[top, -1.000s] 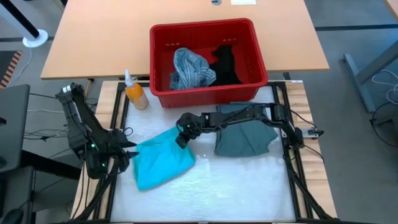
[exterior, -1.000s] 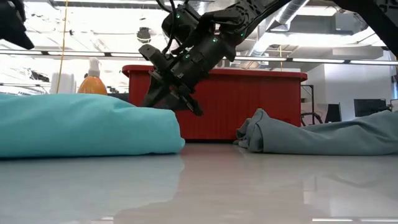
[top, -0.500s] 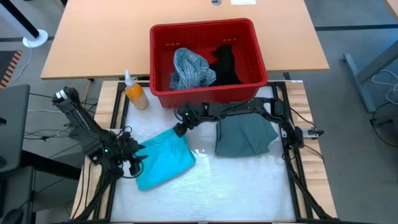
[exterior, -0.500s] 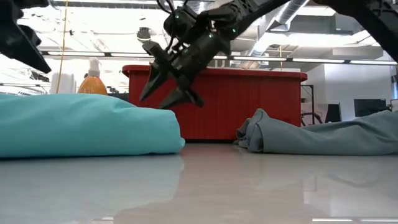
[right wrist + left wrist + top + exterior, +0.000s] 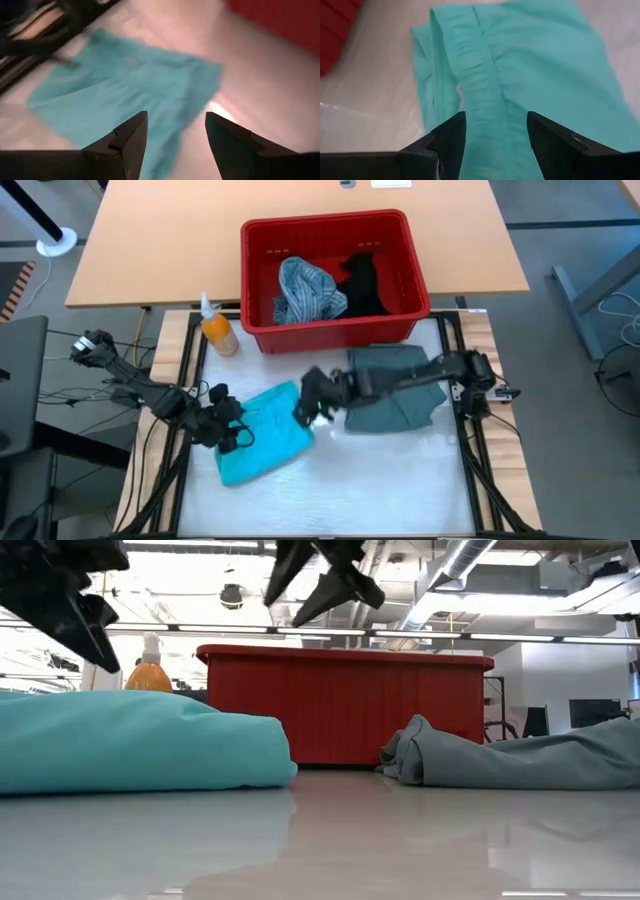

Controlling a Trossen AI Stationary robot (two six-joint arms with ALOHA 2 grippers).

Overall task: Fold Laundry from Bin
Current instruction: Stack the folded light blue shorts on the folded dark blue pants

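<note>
Turquoise garment (image 5: 262, 434), lower left of frame: both the left gripper (image 5: 232, 435) and right gripper (image 5: 312, 402) are released above it; careless pinching could undo its fold.

Spread left gripper (image 5: 496, 135) fingers (image 5: 451, 136) above the turquoise garment (image 5: 520, 75).

No text, label or number can be read anywhere.

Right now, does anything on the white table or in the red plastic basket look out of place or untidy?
Nothing is spilled or damaged. The orange bottle stands upright. The turquoise garment lies askew, and the grey-green garment is loosely folded with a bunched edge. In the red slotted basket, two garments remain crumpled.
</note>
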